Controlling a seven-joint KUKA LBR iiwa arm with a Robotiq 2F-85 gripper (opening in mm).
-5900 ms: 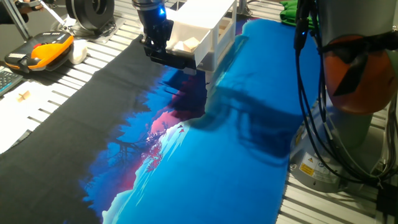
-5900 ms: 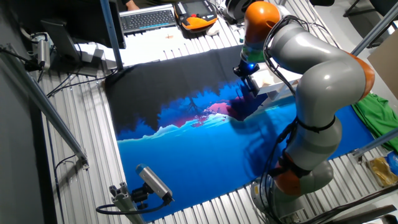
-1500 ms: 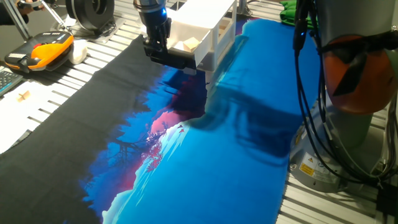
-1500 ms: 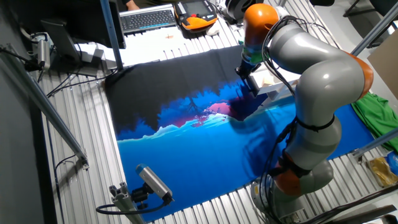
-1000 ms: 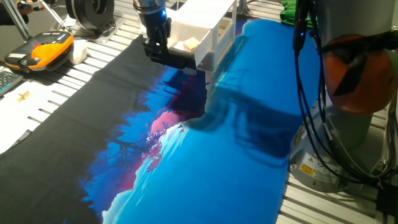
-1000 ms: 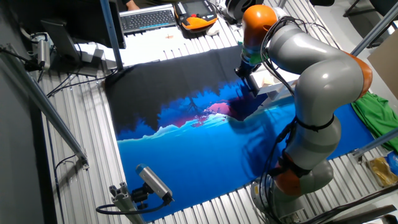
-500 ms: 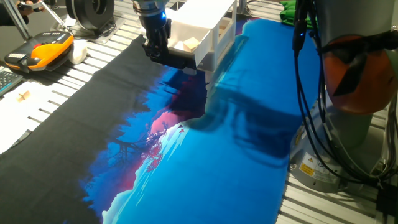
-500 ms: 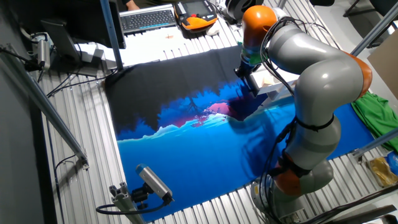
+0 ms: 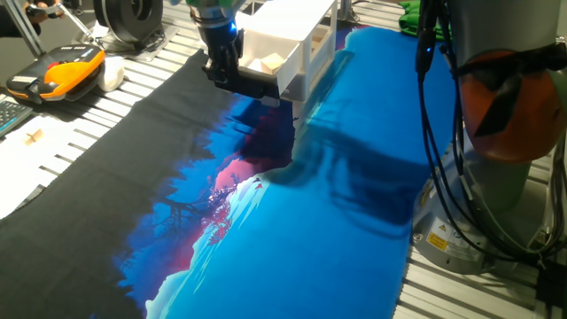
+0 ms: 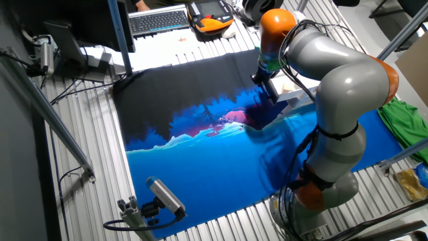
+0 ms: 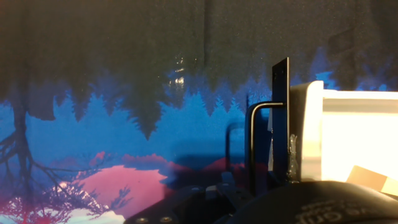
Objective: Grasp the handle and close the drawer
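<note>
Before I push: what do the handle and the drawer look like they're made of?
Handle: thin, dark, bent rod with a faint sheen, likely metal wire, fixed to a flat black strip. Drawer: white, matte, thin-walled tray that glows in the light in the hand view, so probably plastic. Mat under them: printed, non-glossy, seemingly fabric-topped.

The hand [image 9: 225, 69] has lowered slightly at the handle [image 9: 251, 85]; the drawer [image 9: 282, 46] has not shifted.
</note>
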